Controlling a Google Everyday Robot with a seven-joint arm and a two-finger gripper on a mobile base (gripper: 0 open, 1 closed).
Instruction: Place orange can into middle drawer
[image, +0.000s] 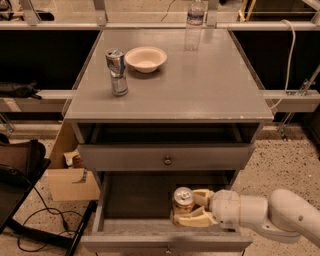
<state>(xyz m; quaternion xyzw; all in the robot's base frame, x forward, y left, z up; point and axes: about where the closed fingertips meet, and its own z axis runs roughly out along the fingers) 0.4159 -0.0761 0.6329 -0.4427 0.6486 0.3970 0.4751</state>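
Note:
The orange can (183, 201), copper-orange with a silver top, stands upright inside the open middle drawer (131, 196), toward its front right. My gripper (191, 209) reaches in from the right and its pale fingers (196, 219) are shut around the can's sides. Whether the can rests on the drawer's dark floor or hangs just above it cannot be told. The drawer's grey front (165, 243) is pulled out toward the camera.
A slim silver-and-blue can (116, 71), a pale bowl (145, 58) and a clear water bottle (194, 23) stand on the cabinet top (200, 85). The upper drawer (167, 157) with a brass knob is slightly open. A cardboard box (70, 175) and cables lie left.

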